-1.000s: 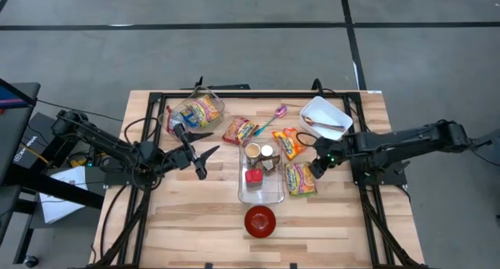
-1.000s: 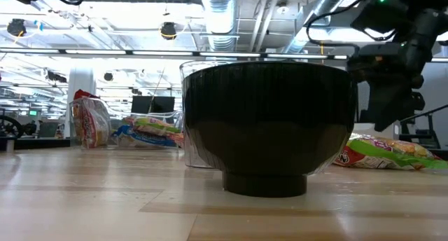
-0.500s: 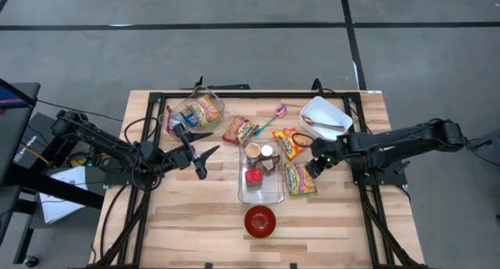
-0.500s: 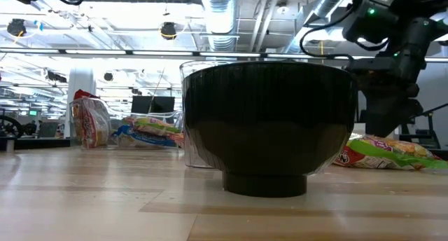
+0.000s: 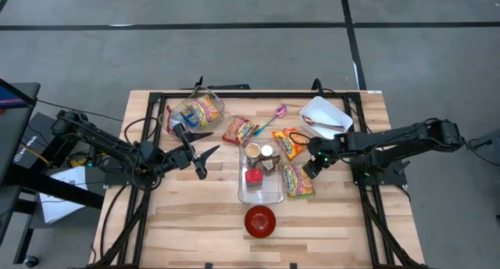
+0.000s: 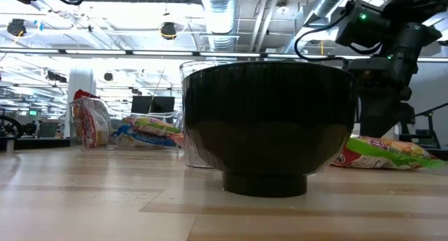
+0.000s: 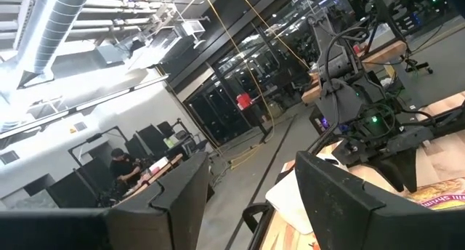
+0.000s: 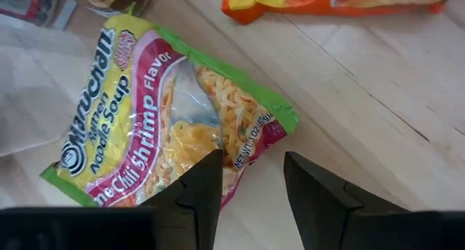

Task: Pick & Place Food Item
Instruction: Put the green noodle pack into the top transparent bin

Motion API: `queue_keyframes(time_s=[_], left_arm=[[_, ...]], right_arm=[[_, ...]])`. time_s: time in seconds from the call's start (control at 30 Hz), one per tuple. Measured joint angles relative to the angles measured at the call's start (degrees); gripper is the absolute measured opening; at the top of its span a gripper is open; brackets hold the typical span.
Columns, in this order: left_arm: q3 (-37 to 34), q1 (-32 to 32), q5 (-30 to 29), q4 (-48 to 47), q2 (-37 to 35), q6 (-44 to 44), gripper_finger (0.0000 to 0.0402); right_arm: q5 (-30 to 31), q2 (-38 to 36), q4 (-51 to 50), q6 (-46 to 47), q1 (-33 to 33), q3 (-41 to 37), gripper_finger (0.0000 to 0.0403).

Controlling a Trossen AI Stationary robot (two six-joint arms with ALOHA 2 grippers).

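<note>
A green-and-pink ramen noodle packet (image 5: 298, 179) lies flat on the wooden table, right of a clear container (image 5: 262, 192). The right wrist view shows it close up (image 8: 160, 126). My right gripper (image 5: 308, 168) points steeply down over the packet's far right edge, open. In its wrist view (image 8: 252, 161) one finger stands over the packet's edge and the other over bare wood. My left gripper (image 5: 200, 146) hangs open and raised at the table's left, holding nothing. My right gripper comes from above at the noodle packet's edge (image 8: 243, 144), one finger (image 8: 207, 181) over the packet and one beside it. I cannot tell whether the fingertips touch the packet, which lies flat on the table.
A red-and-black bowl (image 5: 260, 220) stands near the front edge. The clear container holds cups and a red item. An orange packet (image 5: 291, 142), a red packet (image 5: 240, 130), a pink item (image 5: 279, 110), a white dish (image 5: 326, 118) and a clear bowl of noodle packets lie farther back.
My right gripper has sunk toward the noodle packet and shifted a little toward the table's left. The left arm has kept still.
</note>
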Motion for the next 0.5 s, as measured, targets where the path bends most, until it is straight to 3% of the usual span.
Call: queue_keyframes(time_s=[0.5], left_arm=[[0.0, 0.0, 0.0, 0.0, 0.0, 0.0, 0.0201]], right_arm=[[-0.5, 0.2, 1.8, -1.0, 0.9, 0.0, 0.0135]])
